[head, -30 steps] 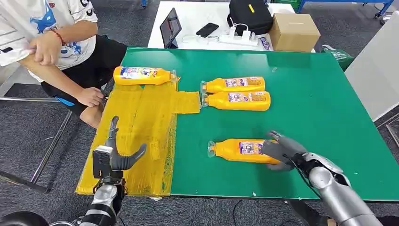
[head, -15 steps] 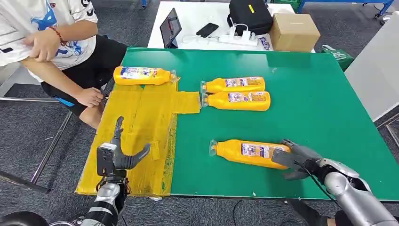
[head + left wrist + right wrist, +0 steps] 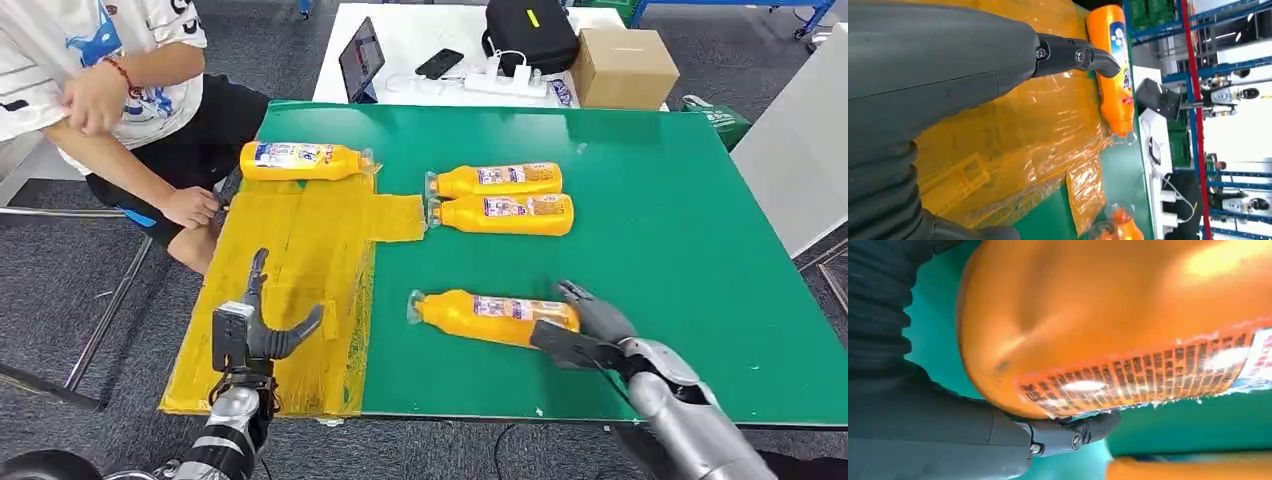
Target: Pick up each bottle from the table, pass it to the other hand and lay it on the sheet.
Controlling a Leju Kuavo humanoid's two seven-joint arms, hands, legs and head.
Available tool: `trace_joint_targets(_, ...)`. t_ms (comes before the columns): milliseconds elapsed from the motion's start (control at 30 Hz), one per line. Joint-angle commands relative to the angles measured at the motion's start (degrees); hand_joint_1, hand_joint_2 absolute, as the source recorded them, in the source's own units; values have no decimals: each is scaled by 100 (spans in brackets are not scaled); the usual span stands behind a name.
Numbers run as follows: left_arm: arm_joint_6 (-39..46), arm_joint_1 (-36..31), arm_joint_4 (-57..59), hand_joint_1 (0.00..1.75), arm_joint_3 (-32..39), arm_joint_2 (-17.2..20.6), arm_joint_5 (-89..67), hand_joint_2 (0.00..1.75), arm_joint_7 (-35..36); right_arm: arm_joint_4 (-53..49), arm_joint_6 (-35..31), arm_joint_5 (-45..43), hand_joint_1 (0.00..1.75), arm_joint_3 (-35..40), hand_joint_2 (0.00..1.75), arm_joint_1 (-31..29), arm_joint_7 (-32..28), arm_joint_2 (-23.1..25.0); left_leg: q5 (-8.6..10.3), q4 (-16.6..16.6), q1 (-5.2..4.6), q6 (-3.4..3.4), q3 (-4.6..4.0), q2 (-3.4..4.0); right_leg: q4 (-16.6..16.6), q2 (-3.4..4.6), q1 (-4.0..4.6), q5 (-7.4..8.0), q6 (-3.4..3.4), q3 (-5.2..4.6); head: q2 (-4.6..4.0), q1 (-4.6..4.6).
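Pushing the base end of the near bottle [image 3: 495,317], my right hand [image 3: 588,335] is keeping its fingers [image 3: 556,345] open around the fat end; the right wrist view is showing the orange body pressed against the thumb. That bottle is sitting near the front edge of the table [image 3: 700,250], a little right of its middle, and I cannot tell whether it is touching the green top. Its long axis is running roughly parallel to the front edge, cap end pointing toward the yellow sheet [image 3: 290,300] at the table's left edge.

My left hand [image 3: 258,325] is hovering over the front part of the sheet, fingers apart, holding nothing, palm turned toward the bottle. The cap end is lying nearer to it than the base, so I am judging that the handover calls for moving the bottle along its own axis into those open fingers.

Two more bottles [image 3: 497,198] are lying side by side farther back; one bottle [image 3: 300,160] is lying across the sheet's rear edge.
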Motion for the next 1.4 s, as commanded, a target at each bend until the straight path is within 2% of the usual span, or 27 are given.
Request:
trace_joint_targets(33, -8, -208, 413, 0, 53, 26, 7, 175, 39, 690, -2, 43, 0, 12, 175, -119, -11, 529, -4, -6, 9, -6, 22, 7, -13, -1, 11, 1, -10, 25, 0, -2)
trace_joint_targets(133, -9, -215, 417, 0, 56, 19, -2, 175, 34, 674, -29, 97, 0, -72, 175, -96, -69, 553, -4, -5, 8, -6, 23, 6, -12, -1, 9, 0, -10, 27, 0, -2)
trace_joint_targets(167, -38, -210, 403, 0, 56, 15, -9, 175, 28, 635, -104, 209, 3, -188, 175, -46, -157, 639, -3, -4, 6, -5, 18, 2, -9, -4, 6, 0, -8, 22, 0, -2)
trace_joint_targets(200, -45, -213, 404, 0, 49, 13, -20, 175, 31, 602, -103, 231, 17, -232, 175, -18, -182, 667, -1, -4, 5, -4, 15, 1, -9, -3, 4, 1, -7, 19, 0, -4)
trace_joint_targets(267, -57, -222, 420, 0, 53, 4, -18, 175, 37, 484, -140, 267, 122, -321, 175, 46, -282, 713, -2, -5, 5, -6, 21, 0, -9, -6, 5, -1, -9, 24, 0, -2)
trace_joint_targets(333, -79, -234, 419, 0, 45, 2, -18, 175, 29, 370, -157, 270, 168, -383, 175, 85, -315, 744, -2, -5, 5, -6, 20, 0, -8, -6, 5, -1, -9, 22, 0, -4)
trace_joint_targets(367, -89, -251, 421, 0, 40, -1, -16, 175, 31, 361, -174, 247, 175, -410, 175, 71, -335, 780, -5, -6, 9, -9, 29, 1, -11, -9, 10, -3, -14, 31, 0, -2)
trace_joint_targets(600, -84, -268, 469, 0, 9, 4, -23, 175, 85, 256, -276, 212, 175, -579, 175, 169, -487, 953, -4, -3, 7, -6, 26, -1, -7, -10, 8, -3, -10, 27, 0, -2)
trace_joint_targets(867, -106, -262, 501, 0, -5, -3, -1, 175, 76, -16, -903, 229, 175, -1005, 175, 316, -929, 1458, -8, -1, 5, -8, 20, 9, -2, 2, 6, -4, -12, 20, 0, -2)
trace_joint_targets(1200, -147, -291, 564, 0, 2, 5, 38, 175, 82, 69, -1125, 166, 175, -1180, 175, 460, -1179, 1531, -2, -2, 1, -3, 4, -1, -2, -4, 1, -1, -5, 7, 0, -2)
trace_joint_targets(1300, -155, -274, 559, 0, 9, -1, 86, 175, 60, -140, -1371, 82, 175, -1339, 175, 608, -1501, 1699, -3, -1, 2, -4, 4, 1, -1, -3, 1, -1, -6, 7, 0, -2)
trace_joint_targets(1400, -130, -233, 518, 0, 49, -14, 191, 175, 40, -581, -1749, -177, 175, -1595, 175, 832, -1913, 2062, -4, -1, 2, -6, 4, 0, -1, -4, 2, -3, -8, 7, 0, -2)
